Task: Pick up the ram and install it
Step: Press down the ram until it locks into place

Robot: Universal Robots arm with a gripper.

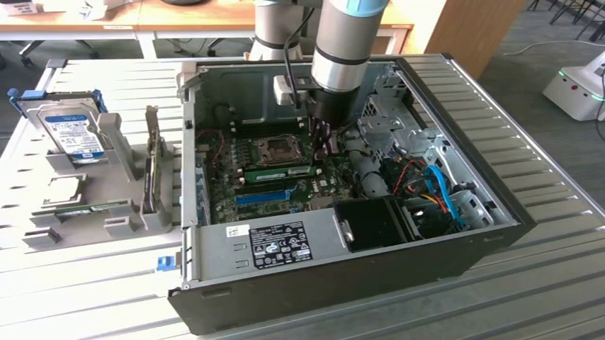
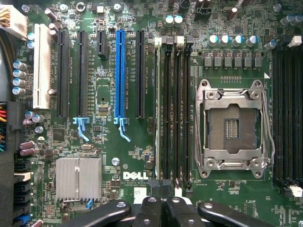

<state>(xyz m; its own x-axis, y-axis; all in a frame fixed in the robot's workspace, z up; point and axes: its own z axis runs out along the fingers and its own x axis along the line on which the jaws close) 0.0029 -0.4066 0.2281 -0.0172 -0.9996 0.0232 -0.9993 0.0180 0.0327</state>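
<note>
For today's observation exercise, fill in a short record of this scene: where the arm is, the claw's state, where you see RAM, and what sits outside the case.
Arm position: reaching down into the open computer case, above the motherboard
Claw: shut, nothing seen held
RAM: one green stick seated beside the CPU socket
Outside the case: hard drive in a grey holder, at the exterior view's left

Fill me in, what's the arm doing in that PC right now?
The arm is reaching down into the open computer case, with its fingers shut, poised over the motherboard near the memory slots beside the empty processor socket. One green ram stick already sits on the board below the socket. Another ram stick lies in the grey holder outside the case, on the exterior view's left, next to the hard drive.
</note>
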